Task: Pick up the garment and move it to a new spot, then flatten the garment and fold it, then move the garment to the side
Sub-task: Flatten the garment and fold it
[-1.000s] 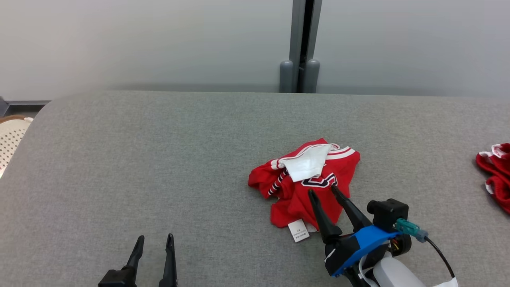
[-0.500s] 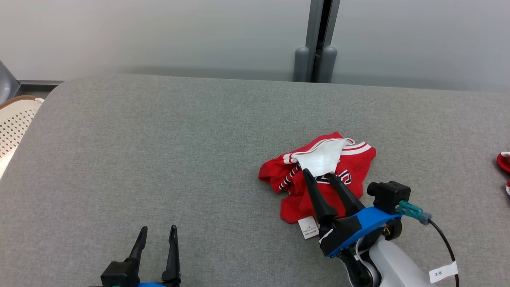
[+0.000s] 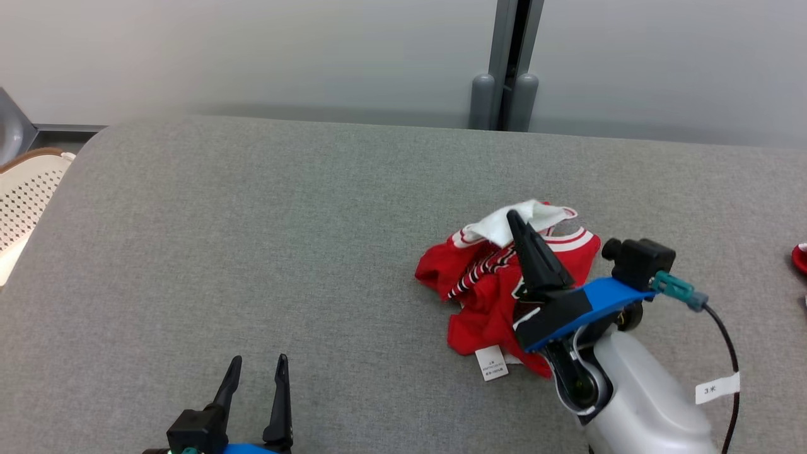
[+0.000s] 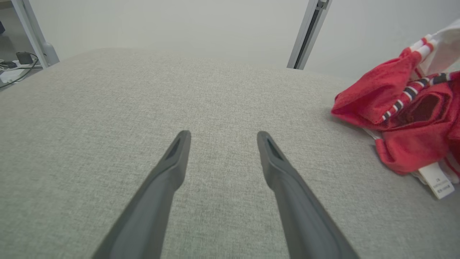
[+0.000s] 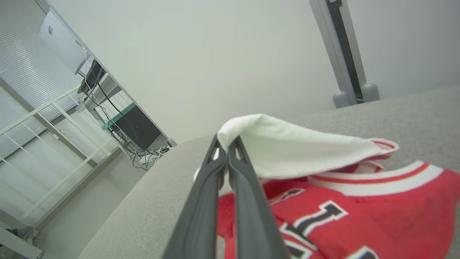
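Note:
The garment (image 3: 482,296) is a crumpled red jersey with white trim, dark lettering and a white fabric part, lying right of centre on the grey table (image 3: 252,239). My right gripper (image 3: 514,219) is shut on the garment's white part (image 5: 287,147), its tips pinching the fold and lifting it a little. The red body (image 5: 341,216) lies on the table below the fingers. My left gripper (image 3: 258,366) is open near the table's front edge, left of the garment (image 4: 399,118), with nothing between its fingers (image 4: 176,158).
Another red cloth (image 3: 799,258) lies at the table's right edge. A perforated white chair (image 3: 25,195) stands off the left end. A grey post (image 3: 507,69) rises behind the table against the pale wall. A white label (image 3: 493,364) sticks out of the garment's near edge.
My right gripper has reached forward over the garment and shut on its white part, raising it. The head camera has shifted. The left gripper stays open.

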